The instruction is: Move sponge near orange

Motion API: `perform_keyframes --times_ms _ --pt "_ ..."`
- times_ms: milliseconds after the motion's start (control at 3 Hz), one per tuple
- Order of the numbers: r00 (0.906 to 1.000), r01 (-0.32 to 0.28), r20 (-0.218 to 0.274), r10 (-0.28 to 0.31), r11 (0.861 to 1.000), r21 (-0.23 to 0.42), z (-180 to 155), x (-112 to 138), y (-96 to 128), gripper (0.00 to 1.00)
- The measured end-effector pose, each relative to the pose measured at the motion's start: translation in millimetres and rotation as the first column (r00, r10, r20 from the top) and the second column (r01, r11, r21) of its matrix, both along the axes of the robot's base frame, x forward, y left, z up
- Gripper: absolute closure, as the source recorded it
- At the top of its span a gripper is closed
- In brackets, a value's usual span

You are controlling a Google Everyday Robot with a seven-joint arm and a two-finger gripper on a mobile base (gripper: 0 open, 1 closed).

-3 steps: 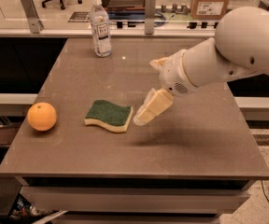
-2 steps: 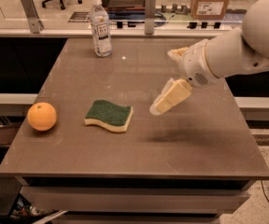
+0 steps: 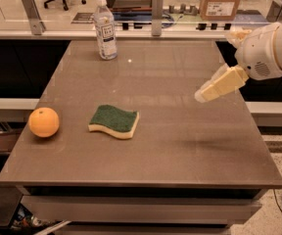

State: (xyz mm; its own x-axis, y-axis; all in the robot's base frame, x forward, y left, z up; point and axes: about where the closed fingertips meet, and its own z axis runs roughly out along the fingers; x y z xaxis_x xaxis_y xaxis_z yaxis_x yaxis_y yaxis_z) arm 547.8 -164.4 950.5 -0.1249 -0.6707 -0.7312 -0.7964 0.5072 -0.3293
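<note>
The sponge [image 3: 114,121], dark green on top over pale yellow foam, lies flat on the brown table [image 3: 170,146], left of centre. The orange [image 3: 44,122] rests near the table's left edge, about a hand's width left of the sponge and not touching it. My gripper [image 3: 214,65] hangs in the air over the table's right side, well to the right of the sponge and above it. Its cream fingers [image 3: 220,84] stand apart and hold nothing.
A clear water bottle [image 3: 105,29] with a white cap stands upright at the table's back left. A rail with metal posts [image 3: 156,7] runs behind the table. A cardboard box [image 3: 221,1] sits beyond it at the back right.
My gripper has pulled away from the sponge, moving right and upward toward the table's right edge. The sponge and the orange have stayed where they were.
</note>
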Motion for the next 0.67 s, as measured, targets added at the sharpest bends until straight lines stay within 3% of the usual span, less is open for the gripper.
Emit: perform_keyframes --times_ms 333,667 --pt "0.9924 0.102 0.066 -0.104 0.994 0.029 21.2 -1.8 -39.1 0.00" --pt "0.9924 0.102 0.066 -0.104 0.994 0.029 21.3 -1.9 -39.0 0.00"
